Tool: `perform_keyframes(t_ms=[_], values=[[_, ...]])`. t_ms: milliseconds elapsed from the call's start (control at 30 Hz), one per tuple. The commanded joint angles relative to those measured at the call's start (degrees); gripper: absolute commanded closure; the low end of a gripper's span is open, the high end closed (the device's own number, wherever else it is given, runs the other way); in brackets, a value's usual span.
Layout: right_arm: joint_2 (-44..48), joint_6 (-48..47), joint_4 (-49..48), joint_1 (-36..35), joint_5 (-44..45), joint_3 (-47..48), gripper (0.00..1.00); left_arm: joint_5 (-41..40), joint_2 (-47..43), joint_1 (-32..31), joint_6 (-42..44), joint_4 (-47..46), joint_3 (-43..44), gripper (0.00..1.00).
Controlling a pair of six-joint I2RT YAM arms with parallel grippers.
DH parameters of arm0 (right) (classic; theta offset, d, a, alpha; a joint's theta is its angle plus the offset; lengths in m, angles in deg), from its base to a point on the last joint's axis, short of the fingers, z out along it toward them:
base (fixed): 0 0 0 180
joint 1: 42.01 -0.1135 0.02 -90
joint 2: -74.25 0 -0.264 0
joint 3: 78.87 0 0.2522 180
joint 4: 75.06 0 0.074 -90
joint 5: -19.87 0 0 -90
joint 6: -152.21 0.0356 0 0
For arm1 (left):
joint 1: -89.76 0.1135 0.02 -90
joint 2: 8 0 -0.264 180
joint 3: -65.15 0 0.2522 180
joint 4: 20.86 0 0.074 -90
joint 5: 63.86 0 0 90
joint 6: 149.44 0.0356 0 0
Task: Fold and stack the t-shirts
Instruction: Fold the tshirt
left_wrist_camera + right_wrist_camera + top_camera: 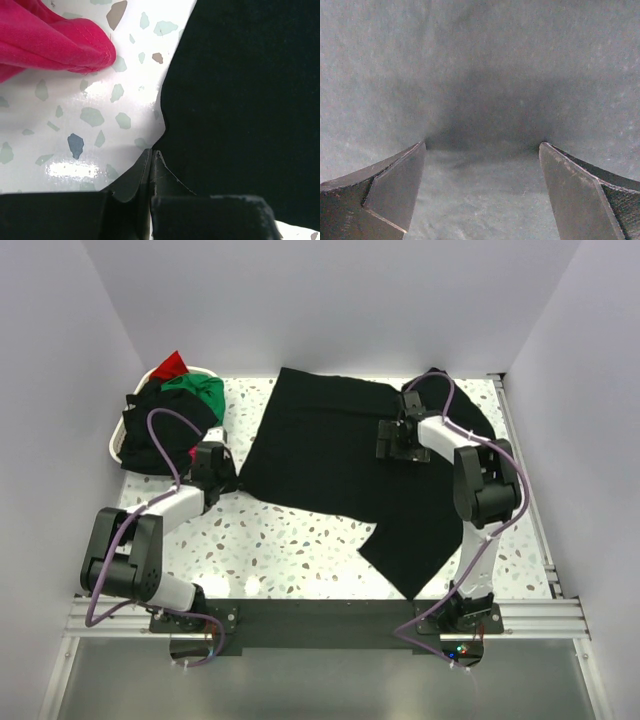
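A black t-shirt (330, 455) lies spread across the middle of the table, one part trailing toward the near right. My left gripper (225, 483) is at the shirt's left edge, jaws shut. In the left wrist view the tips (151, 154) pinch the rim of the black t-shirt (240, 90). My right gripper (392, 440) rests on the shirt's far right part. In the right wrist view it (482, 146) stands open, both fingertips (415, 155) touching the cloth (480, 75) with only flat fabric between them. More t-shirts, black (160, 430), green (195, 390) and red (172, 367), are heaped at the back left.
The white basket (113, 445) at the back left holds the heap of shirts. A pink cloth fold (50, 40) lies on the speckled tabletop (90, 120) just beyond my left gripper. White walls close in the table on three sides.
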Motion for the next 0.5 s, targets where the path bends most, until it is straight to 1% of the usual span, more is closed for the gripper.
perform_keyframes(t_ms=[0, 233, 467], values=[[-3.14, -0.22, 0.94, 0.07, 0.7, 3.56, 0.02, -0.19, -0.5, 1.04, 0.42, -2.36, 1.96, 1.0], [-7.98, 0.05, 2.87, 0.16, 0.79, 9.36, 0.02, -0.1, 1.7, 2.79, 0.33, -3.5, 4.07, 1.0], [-13.95, 0.31, 5.24, 0.16, 1.14, 18.49, 0.02, 1.13, 6.53, 3.59, 0.68, -4.38, 8.2, 1.0]])
